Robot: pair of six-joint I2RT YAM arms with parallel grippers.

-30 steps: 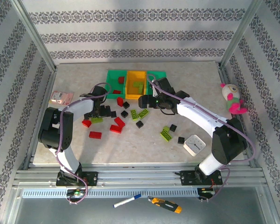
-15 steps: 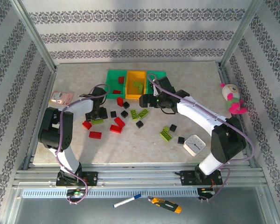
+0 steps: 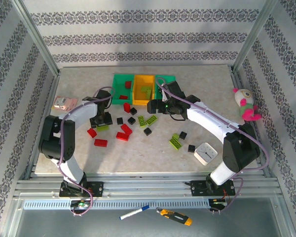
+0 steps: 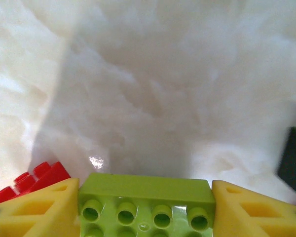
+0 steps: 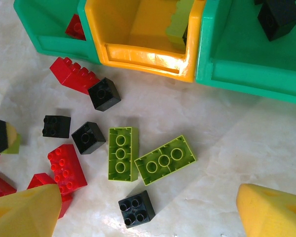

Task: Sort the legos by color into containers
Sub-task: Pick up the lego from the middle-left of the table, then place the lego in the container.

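Shifting off the black bricks (image 3: 120,120), left gripper (image 3: 102,120) now clamps the lime green brick (image 4: 145,190), low beside a red brick (image 4: 34,175). Right gripper (image 5: 148,205) hangs wide open. Next stop prob the yellow bin (image 5: 143,53).

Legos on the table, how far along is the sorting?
Barely started: the containers hold two red bricks, lime pieces and a black brick. The left gripper grips a lime brick; the right gripper is open. Over a dozen legos lie loose.
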